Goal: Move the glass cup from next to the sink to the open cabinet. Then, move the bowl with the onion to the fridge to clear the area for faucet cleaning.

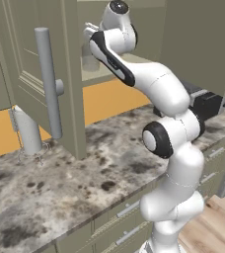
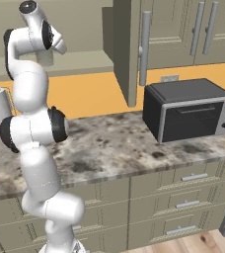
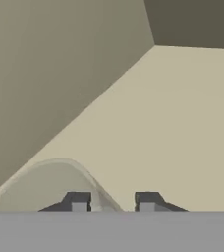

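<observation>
The glass cup [image 1: 91, 64] [image 2: 46, 58] stands upright on the lower shelf [image 2: 85, 60] of the open cabinet. My gripper [image 1: 90, 41] [image 3: 113, 203] hangs just above it, inside the cabinet. In the hand view the cup's pale rim [image 3: 50, 170] curves across the lower left. Its right edge runs between my two dark fingertips [image 3: 78, 202], which stand apart without pressing on the glass. Past the rim I see the cabinet's beige floor and back corner.
The open cabinet door [image 1: 28, 59] with its long grey handle [image 1: 49, 84] hangs left of the arm. A paper towel roll [image 1: 28, 131] [image 2: 0, 106] stands on the marble counter [image 1: 85, 173]. A black toaster oven [image 2: 188, 111] sits to the right.
</observation>
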Controlling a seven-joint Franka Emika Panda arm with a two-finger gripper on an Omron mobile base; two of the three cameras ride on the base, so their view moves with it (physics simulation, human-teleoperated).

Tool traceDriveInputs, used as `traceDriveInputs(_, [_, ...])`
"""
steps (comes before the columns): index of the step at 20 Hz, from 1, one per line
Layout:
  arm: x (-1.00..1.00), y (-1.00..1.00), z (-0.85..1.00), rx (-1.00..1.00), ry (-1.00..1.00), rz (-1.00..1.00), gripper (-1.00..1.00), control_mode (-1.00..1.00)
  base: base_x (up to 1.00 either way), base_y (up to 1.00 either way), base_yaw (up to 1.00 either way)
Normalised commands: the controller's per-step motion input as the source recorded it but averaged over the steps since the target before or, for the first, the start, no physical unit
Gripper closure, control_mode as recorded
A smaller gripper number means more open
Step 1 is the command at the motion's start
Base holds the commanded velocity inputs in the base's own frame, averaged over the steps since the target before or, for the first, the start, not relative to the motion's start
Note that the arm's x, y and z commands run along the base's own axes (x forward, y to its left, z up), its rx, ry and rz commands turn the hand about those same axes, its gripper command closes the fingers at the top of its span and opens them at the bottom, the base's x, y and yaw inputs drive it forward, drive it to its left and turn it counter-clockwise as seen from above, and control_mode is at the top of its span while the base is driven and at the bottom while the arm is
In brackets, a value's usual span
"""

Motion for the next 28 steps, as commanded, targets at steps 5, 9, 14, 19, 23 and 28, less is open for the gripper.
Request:
traceDriveInputs(5, [-0.02, 0.0, 0.19, 0.0, -0.26, -0.02, -1.0, -1.0, 0.0, 0.0, 0.0])
traceDriveInputs(9, [-0.65, -0.07, 0.11, 0.0, -0.41, 0.0, -1.0, -1.0, 0.0, 0.0, 0.0])
traceDriveInputs(14, [-1.0, -0.88, -0.89, 0.02, -0.35, 0.0, -1.0, -1.0, 0.0, 0.0, 0.0])
traceDriveInputs(19, [-1.0, -1.0, -1.0, 0.08, -0.16, 0.0, -1.0, -1.0, 0.0, 0.0, 0.0])
traceDriveInputs(23, [-1.0, -1.0, -1.0, 0.08, -0.02, 0.0, -1.0, -1.0, 0.0, 0.0, 0.0])
traceDriveInputs(28, [-1.0, -0.94, -1.0, 0.01, 0.0, 0.0, -1.0, -1.0, 0.0, 0.0, 0.0])
